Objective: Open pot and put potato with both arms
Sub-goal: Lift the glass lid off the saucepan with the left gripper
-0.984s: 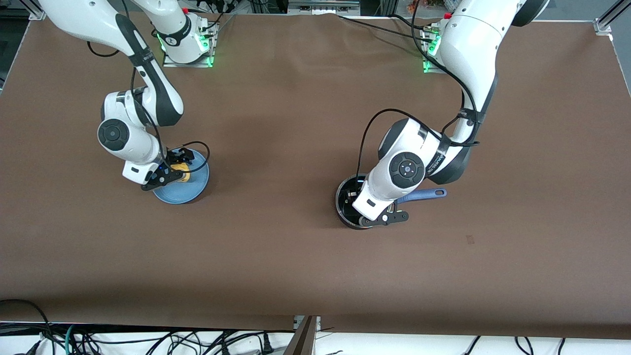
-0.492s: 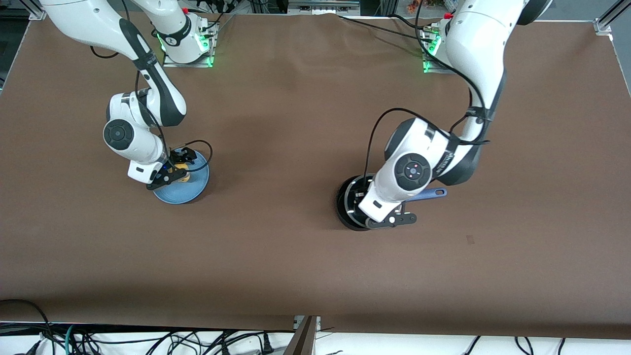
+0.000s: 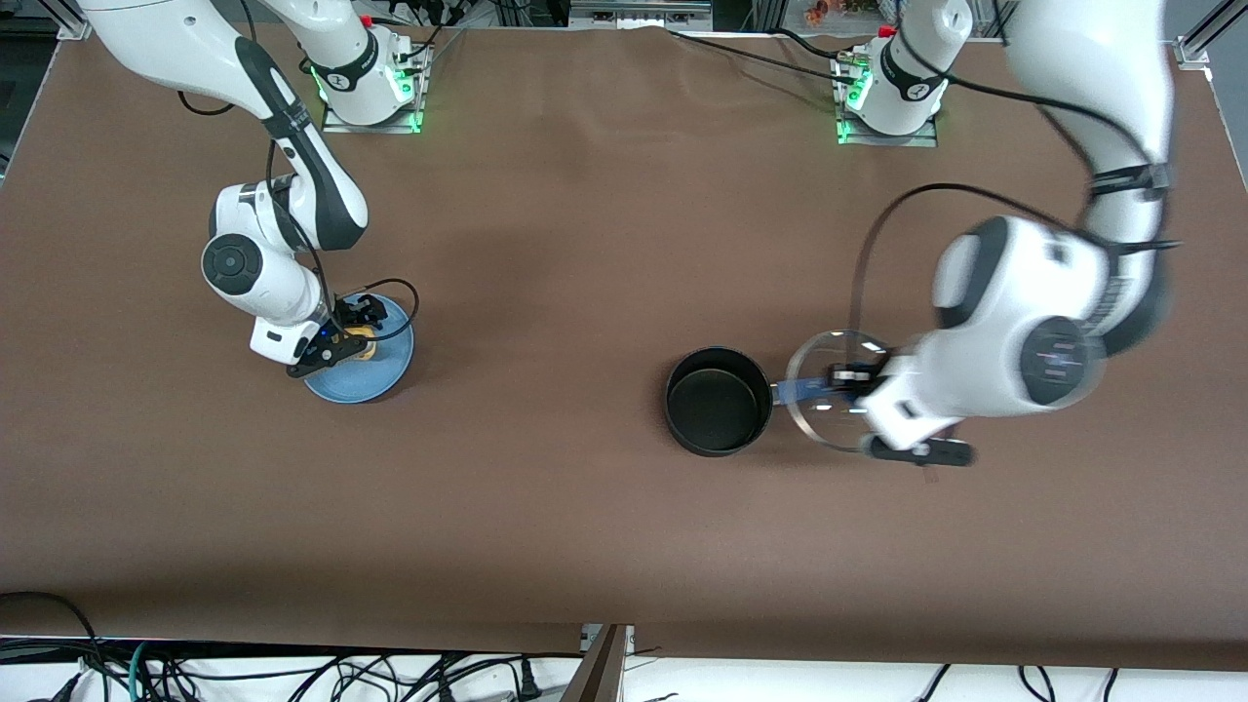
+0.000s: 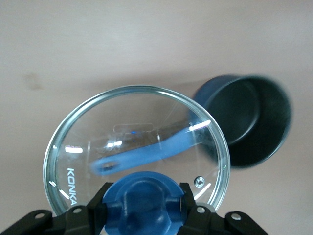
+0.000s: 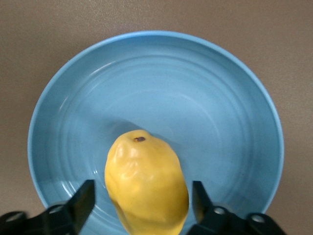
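Note:
The black pot (image 3: 719,400) stands open on the table, its blue handle (image 3: 792,390) pointing toward the left arm's end. My left gripper (image 3: 850,380) is shut on the blue knob (image 4: 144,196) of the glass lid (image 3: 824,366) and holds the lid in the air over the pot's handle. In the left wrist view the pot (image 4: 252,117) is partly behind the lid (image 4: 127,122). My right gripper (image 3: 353,327) is open, low over the light-blue plate (image 3: 375,385). Its fingers (image 5: 85,198) straddle the yellow potato (image 5: 146,186) with a gap on each side. The potato (image 3: 361,341) lies on the plate (image 5: 205,88).
The brown table (image 3: 546,244) stretches between the plate and the pot. The arm bases (image 3: 370,78) stand along the edge farthest from the front camera. Cables lie off the table's near edge (image 3: 292,673).
My left gripper has lifted the lid off the pot and carried it toward the left arm's end, uncovering the pot. My right gripper has stayed over the potato.

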Controlling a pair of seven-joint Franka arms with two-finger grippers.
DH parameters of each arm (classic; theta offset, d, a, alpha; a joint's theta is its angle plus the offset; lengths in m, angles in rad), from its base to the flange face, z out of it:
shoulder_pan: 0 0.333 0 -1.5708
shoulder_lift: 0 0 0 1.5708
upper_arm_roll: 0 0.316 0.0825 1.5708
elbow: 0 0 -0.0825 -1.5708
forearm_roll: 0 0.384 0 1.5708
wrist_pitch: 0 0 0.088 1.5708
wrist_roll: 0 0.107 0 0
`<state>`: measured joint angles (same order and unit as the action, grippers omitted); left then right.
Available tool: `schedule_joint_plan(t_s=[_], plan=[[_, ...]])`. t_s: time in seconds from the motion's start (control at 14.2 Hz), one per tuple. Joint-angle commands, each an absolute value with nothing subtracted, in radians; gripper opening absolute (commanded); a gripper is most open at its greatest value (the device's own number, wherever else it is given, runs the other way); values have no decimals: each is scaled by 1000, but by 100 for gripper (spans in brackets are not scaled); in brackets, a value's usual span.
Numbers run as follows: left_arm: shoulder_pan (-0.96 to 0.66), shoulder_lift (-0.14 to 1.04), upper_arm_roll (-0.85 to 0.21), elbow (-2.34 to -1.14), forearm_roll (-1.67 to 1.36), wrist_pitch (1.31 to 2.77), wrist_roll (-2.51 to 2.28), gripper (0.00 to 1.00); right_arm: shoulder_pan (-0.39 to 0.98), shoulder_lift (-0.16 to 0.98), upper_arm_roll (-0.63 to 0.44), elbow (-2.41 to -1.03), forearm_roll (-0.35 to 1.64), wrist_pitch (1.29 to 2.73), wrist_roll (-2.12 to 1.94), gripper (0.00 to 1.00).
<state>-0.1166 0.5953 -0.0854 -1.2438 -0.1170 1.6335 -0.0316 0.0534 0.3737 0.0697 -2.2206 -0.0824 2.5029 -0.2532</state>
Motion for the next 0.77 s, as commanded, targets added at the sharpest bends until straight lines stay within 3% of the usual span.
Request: schedule_joint_plan(t_s=[0.0, 0.07, 0.21, 0.49, 0.7], plan=[[53, 558, -94, -1288, -129, 1591, 300, 0, 44, 362, 72, -2217, -89, 2514, -265, 39], [107, 549, -94, -1313, -129, 1592, 390, 0, 43, 356, 72, -2209, -87, 2511, -264, 30], [176, 497, -91, -1403, -124, 1609, 509, 0, 43, 344, 72, -2194, -83, 2510, -258, 24], [236, 356, -94, -1749, -32, 1884, 644, 0, 43, 296, 113, -2087, -81, 2424, -246, 24], [261, 383, -92, -1850, -25, 2089, 703, 0, 55, 299, 205, -1944, -81, 2263, -32, 24]])
